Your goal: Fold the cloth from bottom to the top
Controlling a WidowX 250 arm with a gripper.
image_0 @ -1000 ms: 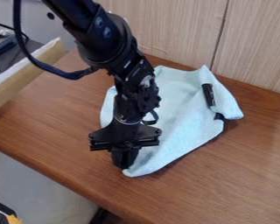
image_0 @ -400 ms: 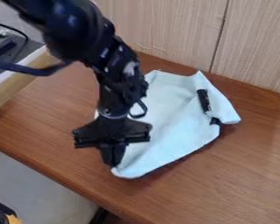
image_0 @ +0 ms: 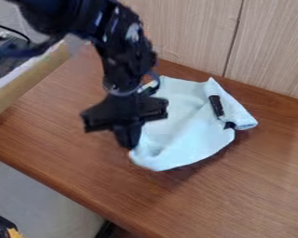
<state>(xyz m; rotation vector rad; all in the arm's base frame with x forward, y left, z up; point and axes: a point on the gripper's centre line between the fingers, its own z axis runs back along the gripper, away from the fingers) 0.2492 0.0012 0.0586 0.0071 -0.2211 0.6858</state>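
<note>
Well, nearest me is the bare brown front of the desk (image_0: 213, 204), its near edge slanting down to the right. Farther in, the end effector (image_0: 128, 145) hangs over the desk, closed on the near left part of the pale blue cloth (image_0: 189, 139). The cloth lies rumpled from there back toward the desk's far edge. On its right side rests a slanted black marker-like object (image_0: 216, 106), next to a folded-over flap, with a small dark piece (image_0: 230, 125) just beyond its near end. Along the desk's left edge runs a tan board (image_0: 27, 83), and behind the far edge stands a pale wood-grain wall (image_0: 189, 37).
</note>
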